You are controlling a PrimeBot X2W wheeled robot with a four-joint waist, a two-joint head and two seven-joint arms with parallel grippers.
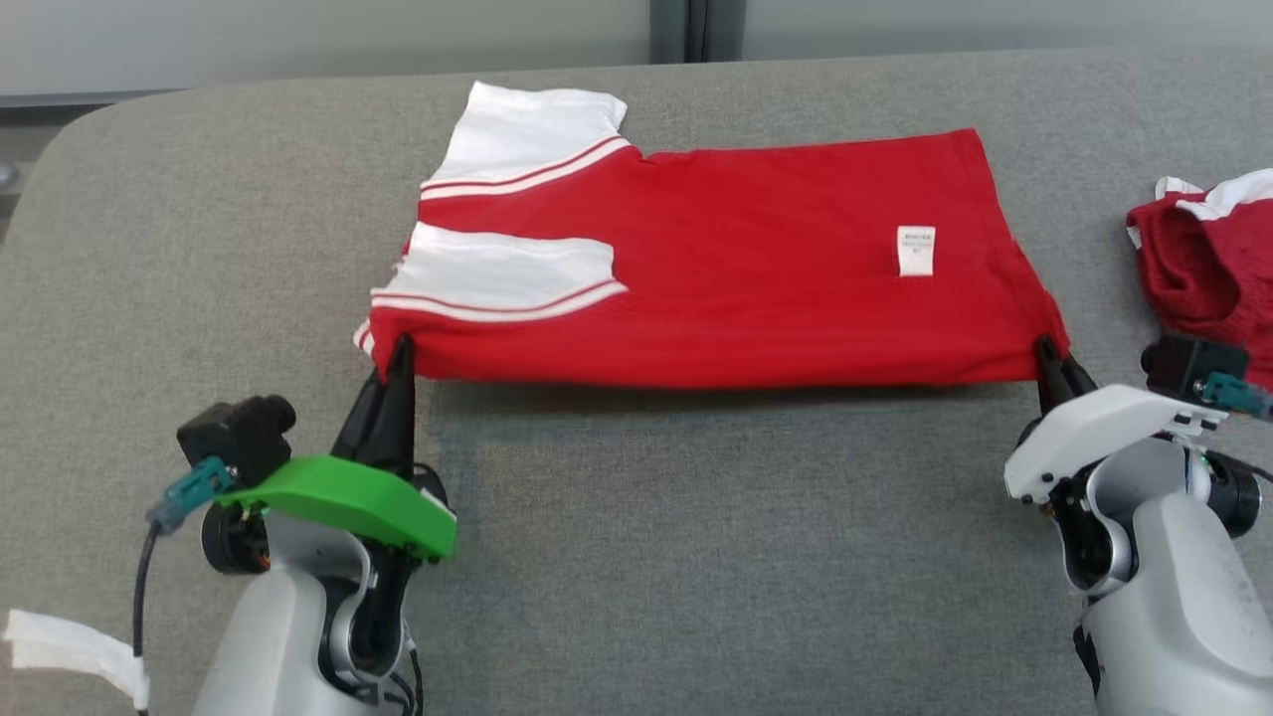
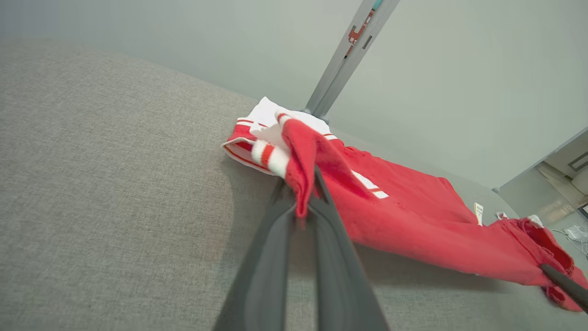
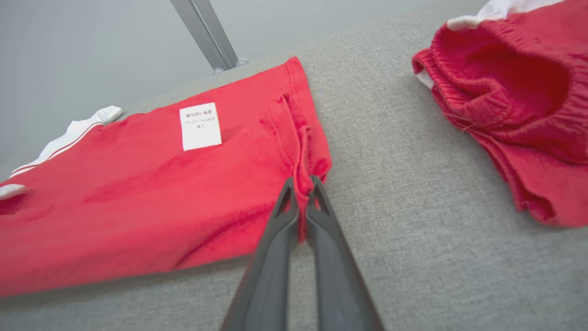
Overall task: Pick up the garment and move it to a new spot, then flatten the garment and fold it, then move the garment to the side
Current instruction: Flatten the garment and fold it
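Now: garment flat, partly folded; left gripper, right gripper clamped on its 2 near corners. Fold unfinished, side move pending.

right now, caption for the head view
Left pincer and right pincer shut on near corners of a red white-sleeved shirt on a grey fabric surface, crumpled red garment at right.

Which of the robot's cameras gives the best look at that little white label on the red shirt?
The right wrist view. There the label lies close and face-on on the red garment, with lines of print showing. The head view shows it as a small white patch; the left wrist view a tiny sliver.
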